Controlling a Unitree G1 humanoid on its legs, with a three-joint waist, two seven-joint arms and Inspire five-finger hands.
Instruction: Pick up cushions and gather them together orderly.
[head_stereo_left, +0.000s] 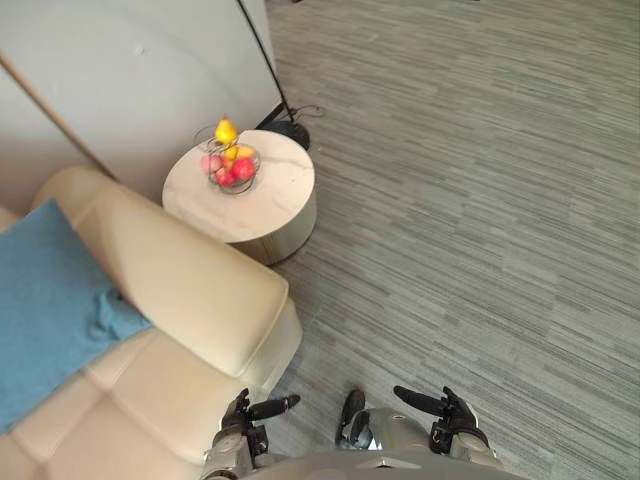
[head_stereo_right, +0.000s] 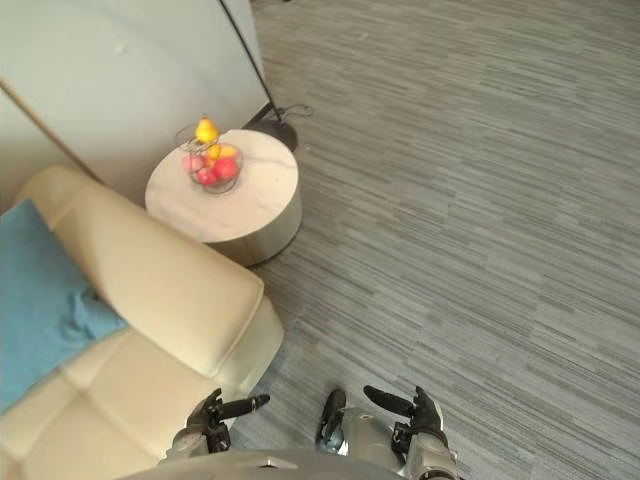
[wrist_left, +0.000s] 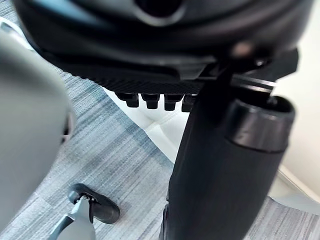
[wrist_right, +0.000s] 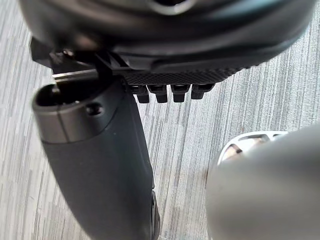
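Blue cushion (head_stereo_left: 50, 300) lies on sofa (head_stereo_left: 150, 400), edge cropped, long axis unclear; one corner points toward the armrest (head_stereo_left: 200, 280). My left robot hand (head_stereo_left: 243, 412) and right robot hand (head_stereo_left: 455, 412) hang relaxed, fingers loose, thumbs out, holding nothing.

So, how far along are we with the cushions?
Nothing looks gathered yet. One blue cushion lies on the beige sofa, untouched. The left hand and right hand hang low, open and empty. Picking up and grouping is all left to do.

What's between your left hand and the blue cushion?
Only bare cream sofa seat separates left hand from blue cushion, seen in the left eye view.
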